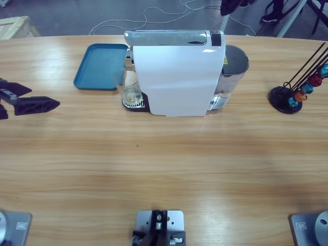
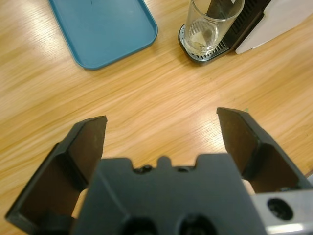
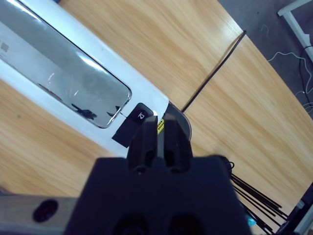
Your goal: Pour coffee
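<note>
A white coffee machine (image 1: 177, 77) stands at the table's middle back. A clear glass tumbler (image 1: 130, 87) (image 2: 210, 24) sits upright on its drip tray (image 2: 195, 51) under the spout. A faint yellowish film lies at the glass's bottom; I cannot tell whether it is the coffee. My left gripper (image 1: 45, 96) (image 2: 161, 117) hovers open and empty over bare table, well left of the glass. My right gripper (image 3: 159, 121) is shut on nothing and points down at the machine's top, close to its black button (image 3: 141, 116). It does not show clearly in the high view.
A blue tray (image 1: 100, 65) (image 2: 102, 27) lies empty just left of the machine. A black capsule rack (image 1: 294, 95) with coloured capsules stands at the far right. The machine's water tank (image 1: 233, 69) sits on its right side. Cables lie on the floor behind the table.
</note>
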You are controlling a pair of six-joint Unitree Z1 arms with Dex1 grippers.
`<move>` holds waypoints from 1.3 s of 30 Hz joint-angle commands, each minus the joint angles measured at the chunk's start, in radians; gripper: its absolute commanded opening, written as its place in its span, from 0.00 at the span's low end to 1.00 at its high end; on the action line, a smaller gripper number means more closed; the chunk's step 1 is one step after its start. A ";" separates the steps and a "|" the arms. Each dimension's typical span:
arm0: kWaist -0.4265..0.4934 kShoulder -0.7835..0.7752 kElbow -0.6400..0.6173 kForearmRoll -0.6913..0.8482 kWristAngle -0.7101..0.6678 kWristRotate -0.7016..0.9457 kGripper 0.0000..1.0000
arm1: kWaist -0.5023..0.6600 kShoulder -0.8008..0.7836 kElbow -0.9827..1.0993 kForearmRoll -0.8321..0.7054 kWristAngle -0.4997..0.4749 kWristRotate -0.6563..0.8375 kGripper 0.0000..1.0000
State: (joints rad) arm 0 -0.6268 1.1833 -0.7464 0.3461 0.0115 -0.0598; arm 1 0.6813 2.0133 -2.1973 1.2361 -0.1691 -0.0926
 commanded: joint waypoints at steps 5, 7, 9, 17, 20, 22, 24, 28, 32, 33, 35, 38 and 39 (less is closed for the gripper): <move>0.007 0.033 0.036 -0.015 -0.005 0.017 0.97 | 0.051 0.056 0.015 0.003 0.019 0.044 0.00; 0.007 0.035 0.036 -0.016 -0.007 0.017 0.97 | 0.053 0.059 0.020 0.000 0.019 0.048 0.00; 0.007 0.035 0.036 -0.016 -0.007 0.017 0.97 | 0.053 0.061 0.030 -0.006 0.018 0.050 0.00; 0.007 0.038 0.036 -0.019 -0.013 0.021 0.97 | 0.053 0.062 0.092 -0.028 0.008 0.054 0.00; 0.007 0.039 0.036 -0.019 -0.015 0.021 0.97 | 0.053 0.063 0.104 -0.036 0.008 0.057 0.00; 0.007 0.039 0.036 -0.020 -0.015 0.021 0.97 | 0.053 0.065 0.121 -0.048 0.010 0.060 0.00; 0.007 0.039 0.036 -0.021 -0.016 0.022 0.97 | 0.053 0.066 0.152 -0.069 0.011 0.064 0.00; 0.007 0.038 0.036 -0.021 -0.017 0.023 0.97 | 0.052 0.064 0.173 -0.090 -0.002 0.066 0.00; 0.007 0.038 0.036 -0.021 -0.018 0.023 0.97 | 0.044 0.053 0.172 -0.088 -0.017 0.066 0.00; 0.007 0.038 0.036 -0.021 -0.018 0.023 0.97 | 0.042 0.051 0.173 -0.087 -0.018 0.065 0.00; 0.007 0.038 0.036 -0.021 -0.018 0.023 0.97 | 0.041 0.048 0.179 -0.084 -0.024 0.065 0.00; 0.007 0.038 0.038 -0.021 -0.018 0.025 0.97 | 0.037 0.031 0.189 -0.079 -0.041 0.062 0.00; 0.007 0.039 0.038 -0.021 -0.018 0.025 0.97 | 0.035 0.024 0.189 -0.078 -0.044 0.060 0.00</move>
State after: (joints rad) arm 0 -0.6267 1.1916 -0.7459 0.3378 0.0091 -0.0493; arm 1 0.7235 2.0143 -2.0684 1.1497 -0.1772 -0.0382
